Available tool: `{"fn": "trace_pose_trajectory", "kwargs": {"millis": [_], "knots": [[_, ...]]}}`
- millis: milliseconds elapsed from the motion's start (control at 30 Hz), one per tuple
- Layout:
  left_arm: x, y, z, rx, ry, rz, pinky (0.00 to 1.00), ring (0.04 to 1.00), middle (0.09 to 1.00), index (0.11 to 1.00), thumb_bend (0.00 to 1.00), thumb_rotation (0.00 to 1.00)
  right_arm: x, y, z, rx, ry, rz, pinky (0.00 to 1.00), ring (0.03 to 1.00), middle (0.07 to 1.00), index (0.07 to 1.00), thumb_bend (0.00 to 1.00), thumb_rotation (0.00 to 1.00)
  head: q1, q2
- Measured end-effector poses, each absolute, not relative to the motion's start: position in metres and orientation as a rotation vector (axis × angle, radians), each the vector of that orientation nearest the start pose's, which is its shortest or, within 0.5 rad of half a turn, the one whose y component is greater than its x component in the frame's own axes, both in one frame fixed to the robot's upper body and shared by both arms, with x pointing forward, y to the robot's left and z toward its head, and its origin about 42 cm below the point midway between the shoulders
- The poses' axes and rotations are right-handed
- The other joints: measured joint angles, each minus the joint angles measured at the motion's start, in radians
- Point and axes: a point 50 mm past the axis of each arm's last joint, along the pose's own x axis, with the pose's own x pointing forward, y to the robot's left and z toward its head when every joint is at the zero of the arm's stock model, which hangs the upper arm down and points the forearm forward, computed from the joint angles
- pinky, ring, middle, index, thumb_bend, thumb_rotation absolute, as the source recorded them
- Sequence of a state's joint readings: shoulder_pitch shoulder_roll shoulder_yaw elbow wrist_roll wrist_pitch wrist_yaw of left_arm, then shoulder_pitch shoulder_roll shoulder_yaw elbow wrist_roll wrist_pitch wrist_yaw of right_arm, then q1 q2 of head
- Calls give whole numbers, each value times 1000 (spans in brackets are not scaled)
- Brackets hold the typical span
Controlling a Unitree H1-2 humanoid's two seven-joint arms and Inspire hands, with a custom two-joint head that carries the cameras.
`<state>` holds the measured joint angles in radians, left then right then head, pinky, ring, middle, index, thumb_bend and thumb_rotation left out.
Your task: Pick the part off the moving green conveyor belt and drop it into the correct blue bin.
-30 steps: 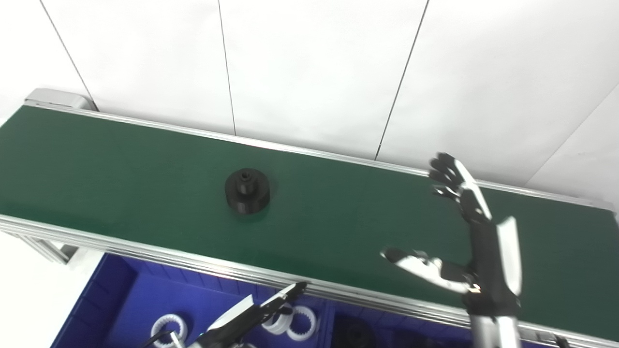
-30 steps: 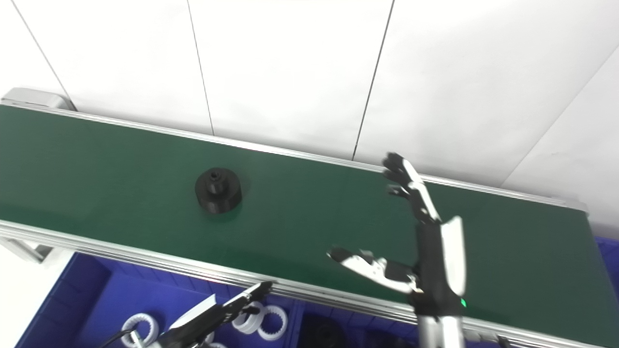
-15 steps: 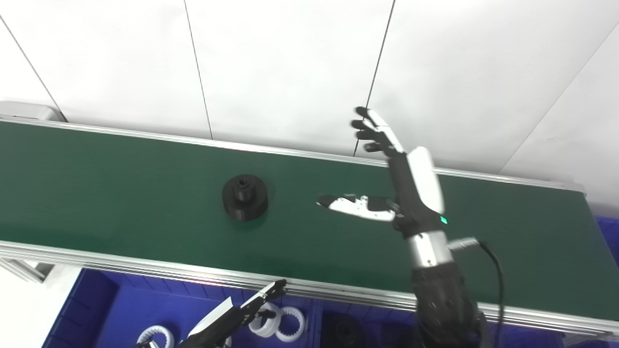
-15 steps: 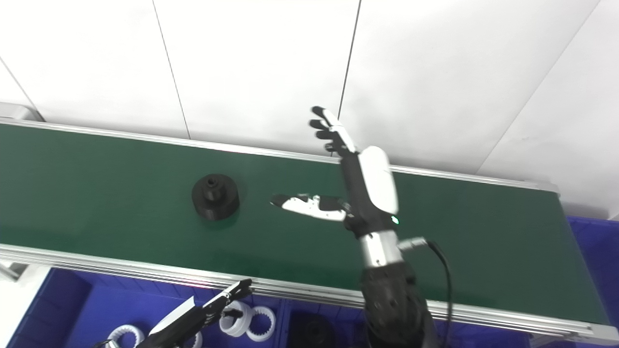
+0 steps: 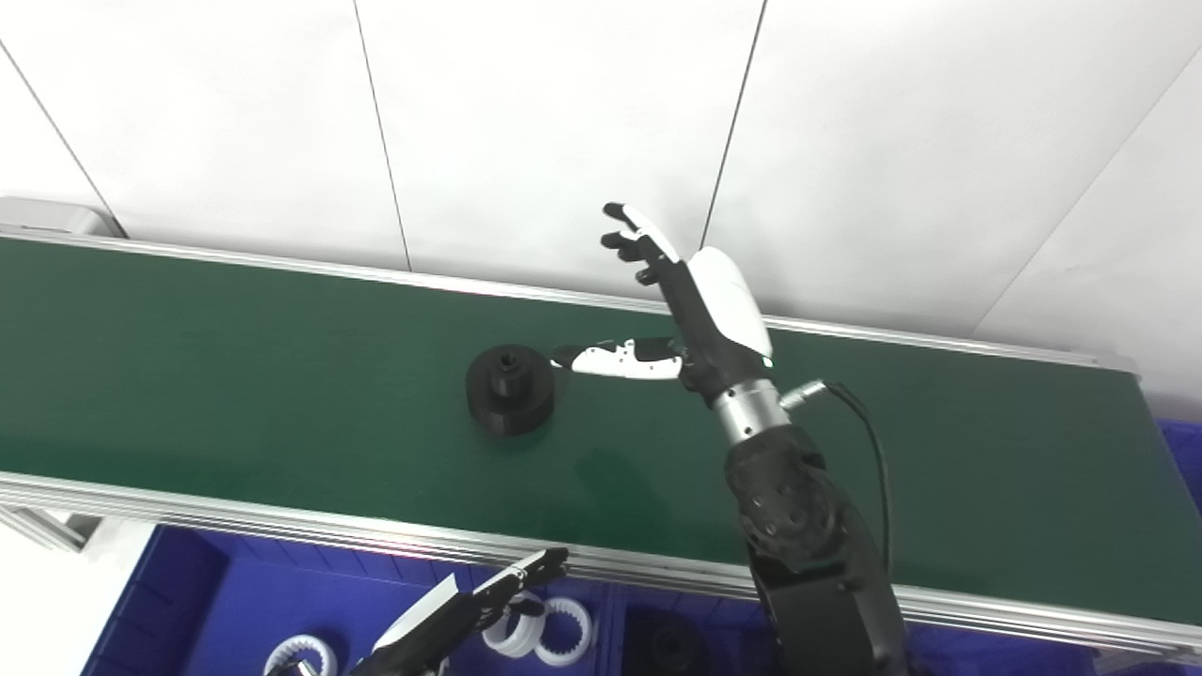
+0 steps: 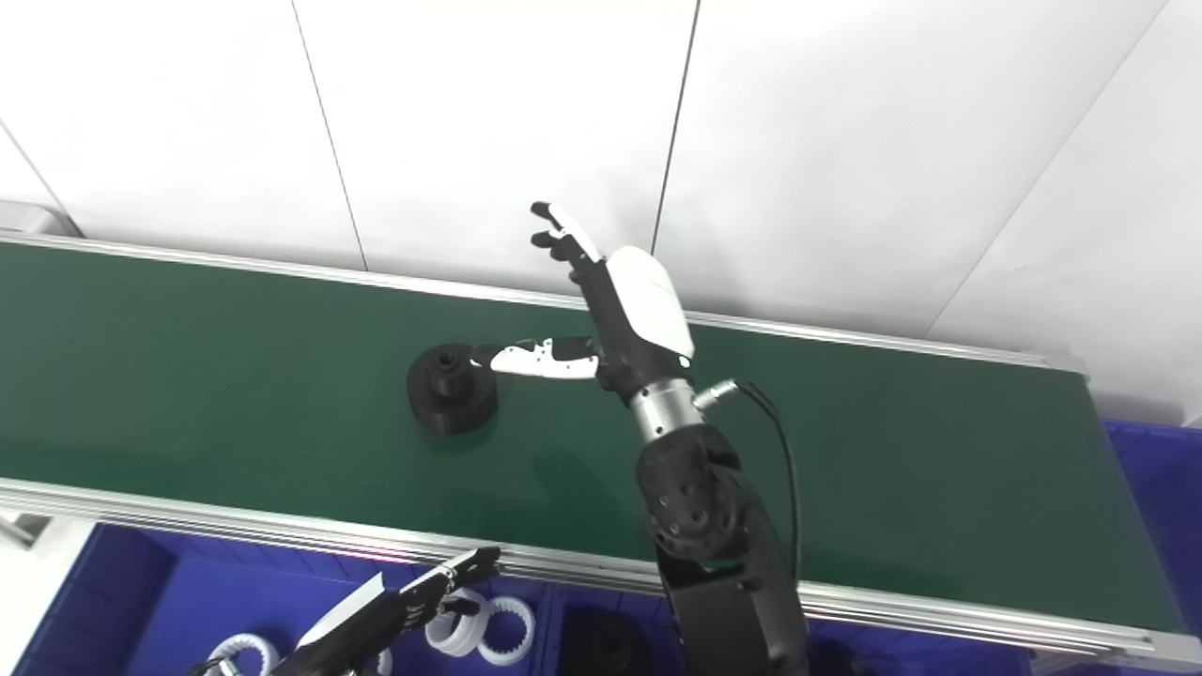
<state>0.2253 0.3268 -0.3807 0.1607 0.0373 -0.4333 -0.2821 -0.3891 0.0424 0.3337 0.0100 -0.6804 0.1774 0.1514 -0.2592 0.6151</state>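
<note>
Black round part (image 5: 510,389) with a raised hub and centre hole, sitting flat on the green conveyor belt (image 5: 235,366), left of the picture's middle and nearer the belt's far rail than its near one. Right hand (image 5: 690,310) reaching in over the belt from 5 o'clock, spread wide and holding nothing: fingers (image 5: 631,235) pointing up toward 11 o'clock across the far rail, thumb (image 5: 615,359) stretched out flat toward 9 o'clock, its tip just beside the part's upper right edge, contact impossible to tell. Dark forearm (image 5: 808,554) running down to the bottom edge, a black cable (image 5: 869,441) looping from the wrist. Left hand (image 5: 470,610) low at 6 o'clock, below the belt's near aluminium rail (image 5: 282,521), over the blue bin (image 5: 197,591); fingers extended toward 2 o'clock and apart, nothing held. White toothed rings (image 5: 540,627) lying in that bin just beyond the left fingertips, another white ring (image 5: 300,654) further toward 8 o'clock. Neighbouring blue bin (image 5: 624,610) to the right, across a divider, holding a dark round part (image 5: 671,648) of the same look as the one on the belt. White panelled wall (image 5: 563,122) behind the belt from 9 through 3 o'clock.
</note>
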Motion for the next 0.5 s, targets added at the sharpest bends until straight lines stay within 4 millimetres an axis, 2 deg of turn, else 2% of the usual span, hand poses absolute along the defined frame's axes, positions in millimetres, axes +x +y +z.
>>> {"fn": "trace_pose_trajectory", "kwargs": {"millis": [67, 133, 200, 300, 500], "knots": [[161, 225, 15, 246, 55, -688, 787, 929, 971, 915, 976, 250, 372, -63, 201, -778, -257, 426, 728, 848, 903, 962, 888, 469, 0, 0], [162, 225, 14, 247, 57, -697, 839, 939, 967, 905, 983, 252, 378, -55, 201, -834, -236, 471, 742, 857, 911, 959, 896, 440, -2, -2], [163, 224, 15, 248, 54, -698, 838, 942, 965, 902, 990, 258, 385, -48, 199, -869, -210, 503, 763, 867, 913, 955, 908, 419, -2, -2], [162, 223, 15, 243, 55, -698, 729, 922, 969, 906, 984, 250, 390, -43, 190, -904, -160, 539, 787, 890, 921, 953, 930, 403, -2, 0], [162, 221, 15, 234, 54, -705, 702, 911, 968, 909, 983, 238, 394, -40, 163, -957, -52, 588, 745, 898, 957, 957, 985, 382, 2, 6]]}}
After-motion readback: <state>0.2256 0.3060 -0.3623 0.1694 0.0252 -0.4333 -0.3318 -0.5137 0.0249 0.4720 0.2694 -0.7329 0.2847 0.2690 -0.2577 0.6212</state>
